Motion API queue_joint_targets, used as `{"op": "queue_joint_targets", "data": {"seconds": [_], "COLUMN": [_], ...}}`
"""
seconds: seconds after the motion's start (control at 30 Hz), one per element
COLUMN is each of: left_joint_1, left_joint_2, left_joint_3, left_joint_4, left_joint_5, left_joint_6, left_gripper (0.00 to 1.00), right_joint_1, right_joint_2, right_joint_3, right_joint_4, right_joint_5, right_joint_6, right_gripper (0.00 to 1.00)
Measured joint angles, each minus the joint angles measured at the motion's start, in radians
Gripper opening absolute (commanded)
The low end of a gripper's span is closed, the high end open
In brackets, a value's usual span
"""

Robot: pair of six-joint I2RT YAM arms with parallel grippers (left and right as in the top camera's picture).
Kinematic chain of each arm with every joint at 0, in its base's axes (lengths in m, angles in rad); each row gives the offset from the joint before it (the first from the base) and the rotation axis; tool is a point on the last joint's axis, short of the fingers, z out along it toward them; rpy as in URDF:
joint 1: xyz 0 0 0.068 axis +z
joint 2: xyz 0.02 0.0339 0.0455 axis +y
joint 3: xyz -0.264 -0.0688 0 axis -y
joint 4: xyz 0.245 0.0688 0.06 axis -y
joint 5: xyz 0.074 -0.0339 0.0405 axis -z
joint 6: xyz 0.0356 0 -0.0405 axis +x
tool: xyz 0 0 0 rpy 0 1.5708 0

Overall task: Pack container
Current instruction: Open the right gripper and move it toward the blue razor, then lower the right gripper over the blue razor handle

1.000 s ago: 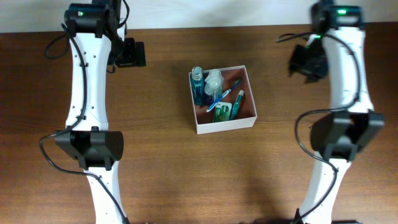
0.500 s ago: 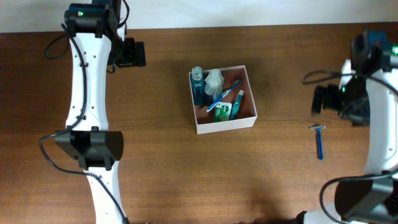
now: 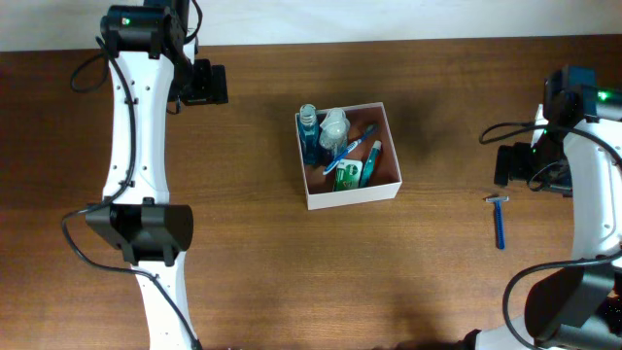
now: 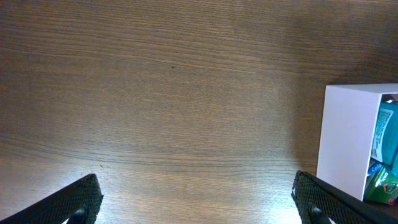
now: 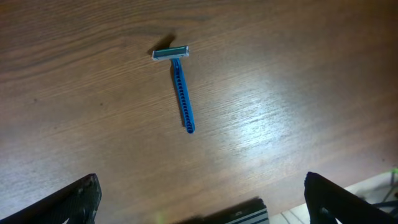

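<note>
The container (image 3: 390, 146), a white-walled square box with a reddish-brown inside, stands mid-table holding a blue bottle (image 3: 308, 137), a clear bottle (image 3: 333, 124), a toothbrush and a green tube. Its white wall (image 4: 348, 137) shows at the right of the left wrist view. A blue razor (image 3: 499, 222) lies flat on the wood to the container's right, also seen in the right wrist view as the razor (image 5: 180, 87). My right gripper (image 3: 512, 163) hangs just behind it, open (image 5: 202, 202), with nothing between its fingers. Back left, my left gripper (image 3: 202, 84) is open (image 4: 199, 208) over bare wood.
The wooden table's far edge (image 3: 311, 44) runs along the back. The right arm's links (image 3: 593, 224) stand at the right edge, close to the razor. The left arm (image 3: 136, 156) stretches along the left side. The table's edge (image 5: 373, 186) shows low right in the right wrist view.
The right arm swung from the back right down to the right edge, uncovering the blue razor on the table. The left arm and the container stayed put.
</note>
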Motion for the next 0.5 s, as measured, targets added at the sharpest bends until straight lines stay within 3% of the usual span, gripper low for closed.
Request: {"op": "queue_joint_targets", "data": {"seconds": [0.17, 0.27, 0.5], "left_joint_1": [0.000, 0.000, 0.000], "left_joint_2": [0.000, 0.000, 0.000], "left_joint_3": [0.000, 0.000, 0.000], "left_joint_4": [0.000, 0.000, 0.000], "left_joint_5": [0.000, 0.000, 0.000], "left_joint_6": [0.000, 0.000, 0.000], "left_gripper": [0.99, 0.99, 0.99], "right_joint_1": [-0.001, -0.001, -0.001], "right_joint_2": [0.000, 0.000, 0.000], "right_joint_3": [-0.024, -0.082, -0.239], "right_joint_4": [0.007, 0.056, 0.220], "right_joint_5": [-0.086, -0.138, -0.167], "right_joint_6": [-0.136, -0.207, -0.270], "right_gripper": [0.93, 0.98, 0.98]}}
